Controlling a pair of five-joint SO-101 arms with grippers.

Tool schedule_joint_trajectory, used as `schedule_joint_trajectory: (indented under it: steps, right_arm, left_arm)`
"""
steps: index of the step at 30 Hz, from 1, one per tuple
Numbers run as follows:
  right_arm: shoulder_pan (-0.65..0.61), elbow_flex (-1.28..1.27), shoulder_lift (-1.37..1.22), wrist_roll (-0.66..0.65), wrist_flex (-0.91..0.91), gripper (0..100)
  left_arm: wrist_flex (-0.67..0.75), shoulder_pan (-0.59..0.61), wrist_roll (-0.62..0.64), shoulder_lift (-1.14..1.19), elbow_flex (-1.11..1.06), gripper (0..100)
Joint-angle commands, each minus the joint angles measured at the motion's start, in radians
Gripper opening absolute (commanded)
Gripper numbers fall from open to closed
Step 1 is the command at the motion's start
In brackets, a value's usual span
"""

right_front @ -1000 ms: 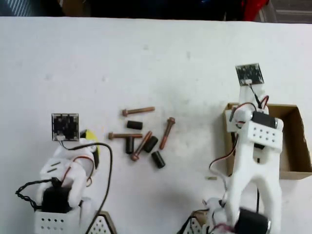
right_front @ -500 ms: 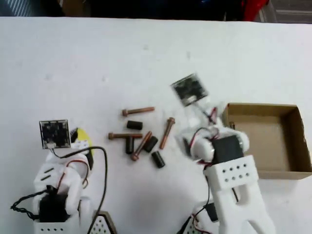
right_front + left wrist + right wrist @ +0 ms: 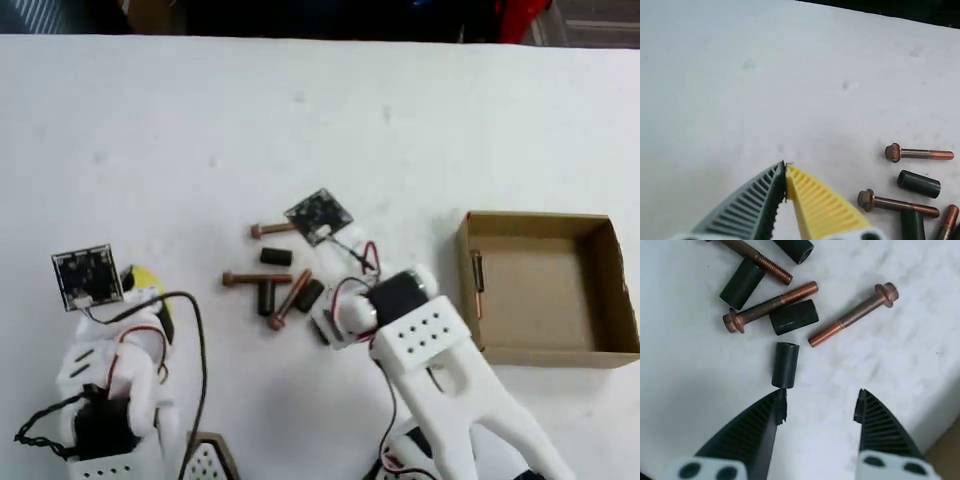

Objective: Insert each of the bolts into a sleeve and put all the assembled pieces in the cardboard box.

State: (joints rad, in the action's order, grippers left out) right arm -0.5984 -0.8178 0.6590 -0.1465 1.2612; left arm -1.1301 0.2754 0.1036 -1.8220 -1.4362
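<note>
Judging by look, the coppery bolts [image 3: 852, 315] are stiff, light metal and the black sleeves [image 3: 785, 365] smooth tubes that may roll; pinch each mid-length. They lie heaped at the high view's centre, left of the cardboard box [image 3: 538, 216]. The right gripper [image 3: 821, 402] gapes beside one of the sleeves; the left gripper [image 3: 785, 172] is clenched empty.

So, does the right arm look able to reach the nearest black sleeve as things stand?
Probably yes: its end effector is open, and the sleeve lies alone just ahead of one fingertip, apart from the bolts; a small sideways shift should centre it.
</note>
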Motion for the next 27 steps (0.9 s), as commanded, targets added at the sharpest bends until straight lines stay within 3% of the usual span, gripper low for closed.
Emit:
schedule_joint_trajectory:
  steps: [1,9,27]
  right_arm:
    - [-0.062,-0.015,-0.01,0.014,-0.021,20.5]
    - [-0.114,-0.034,-0.085,0.015,-0.058,20.5]
    - [-0.117,-0.081,-0.377,0.015,-0.338,20.4]
  left_arm:
    - [-0.005,0.018,-0.005,-0.001,0.008,2]
    - [-0.005,0.018,-0.005,-0.001,0.006,2]
    - [-0.005,0.019,-0.005,-0.001,0.006,2]
